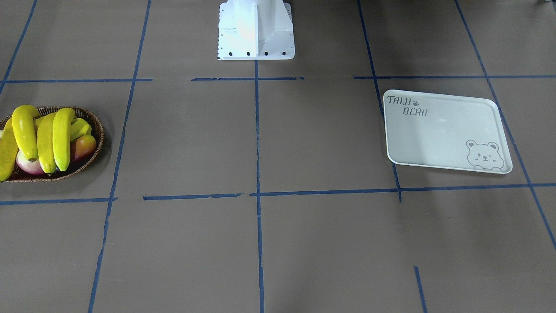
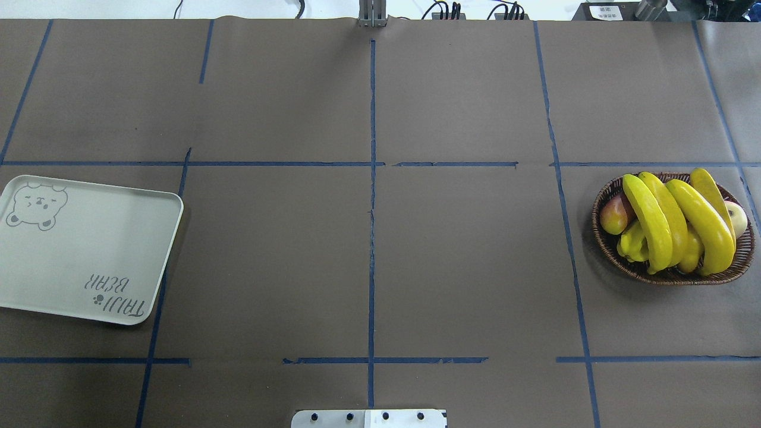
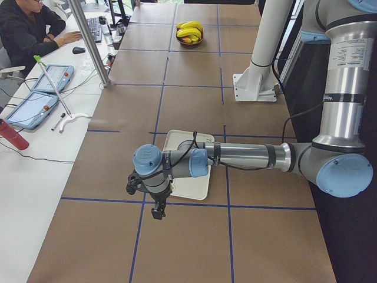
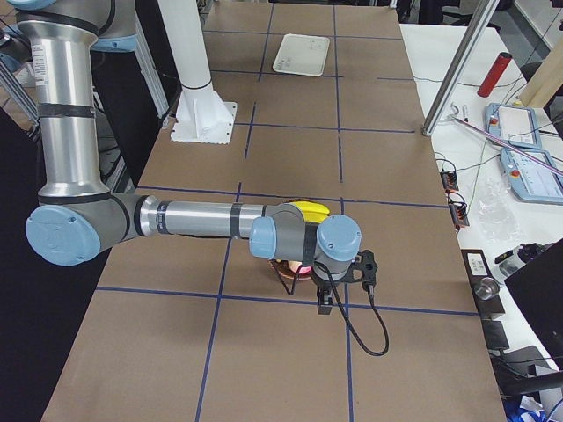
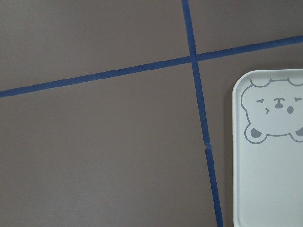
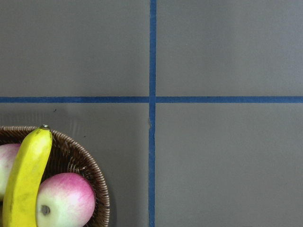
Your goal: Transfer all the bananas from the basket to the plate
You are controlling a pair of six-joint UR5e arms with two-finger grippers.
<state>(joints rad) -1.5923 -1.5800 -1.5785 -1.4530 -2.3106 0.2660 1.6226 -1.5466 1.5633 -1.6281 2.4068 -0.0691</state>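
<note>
Now: four bananas (image 2: 654,226) lie in the basket (image 2: 603,246)

Left pincer (image 3: 158,212) hangs above the bench (image 2: 464,267) just beside the plate (image 2: 89,255); it is spread; likewise the right pincer (image 4: 323,306), hanging by the basket; bananas rest side by side across an apple (image 6: 66,201) and other fruit; plate and basket sit well apart, at opposite ends.
</note>
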